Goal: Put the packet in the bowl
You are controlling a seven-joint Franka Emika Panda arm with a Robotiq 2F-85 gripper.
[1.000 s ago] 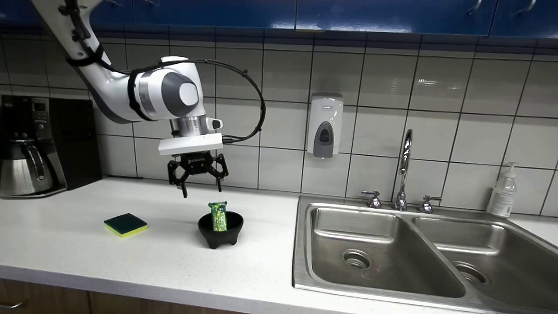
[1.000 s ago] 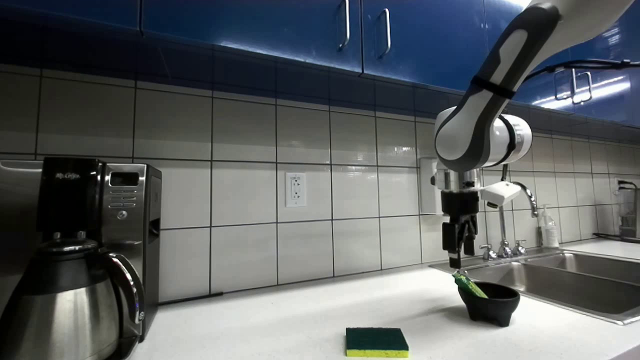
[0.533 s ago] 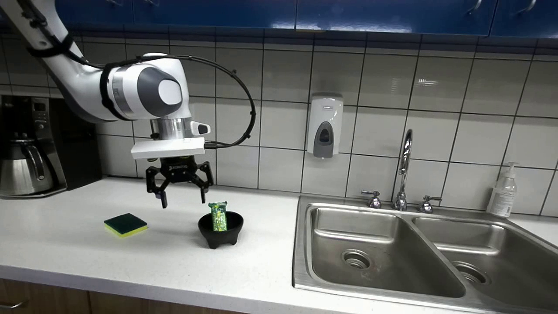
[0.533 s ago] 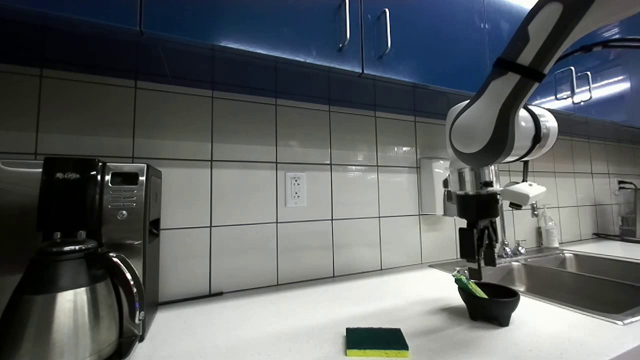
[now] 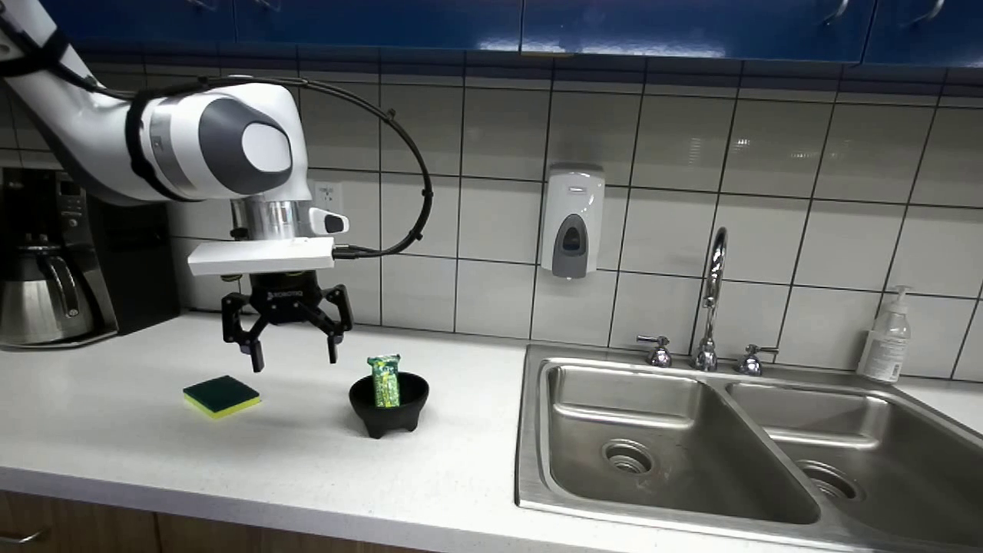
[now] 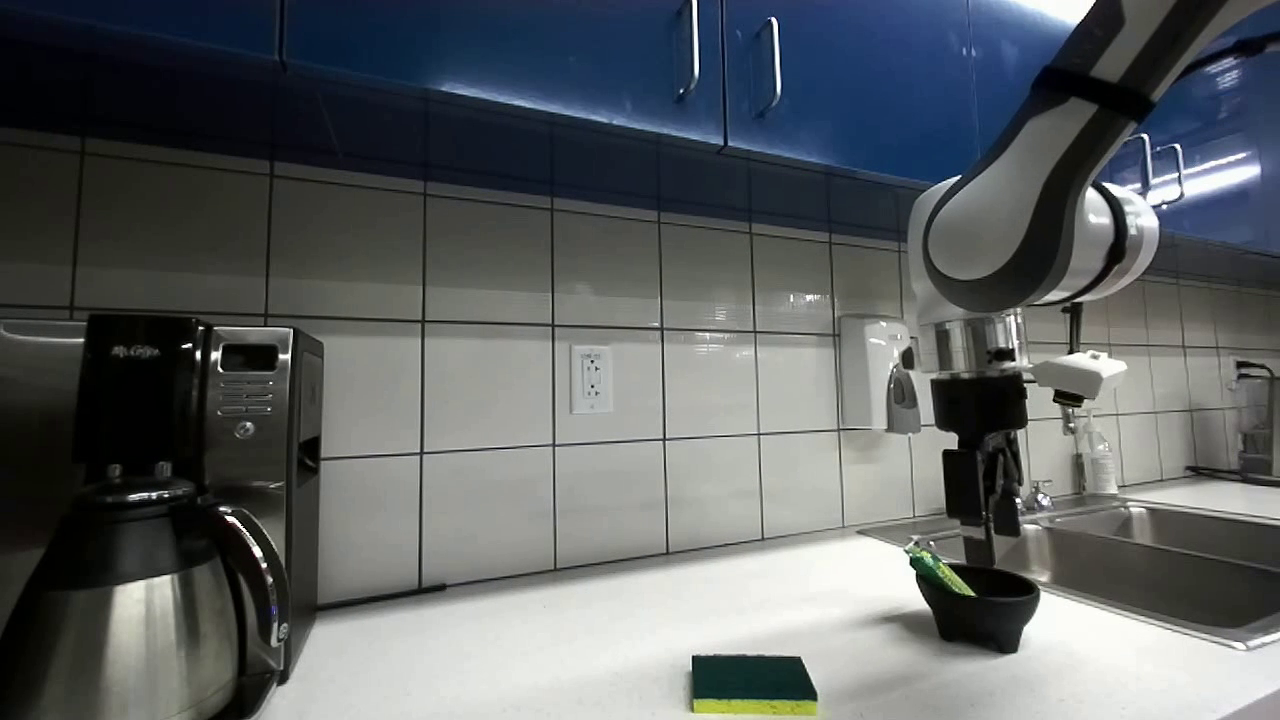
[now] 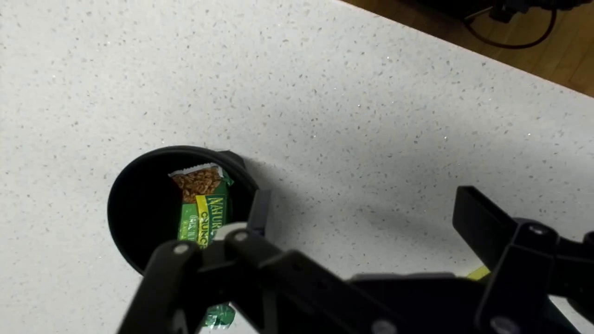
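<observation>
Resting tilted in the black bowl [image 5: 392,419], the green granola bar packet [image 5: 385,384] is seen with one end poking out on top; the placing can be judged done! Nothing is gripped by the wide-spread jaws; at most, a retreat seems left.

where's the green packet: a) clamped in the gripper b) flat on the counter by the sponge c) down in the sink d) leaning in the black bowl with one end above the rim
d, since in both exterior views the green packet slants up out of the black bowl, while the gripper is open and holds nothing.
</observation>
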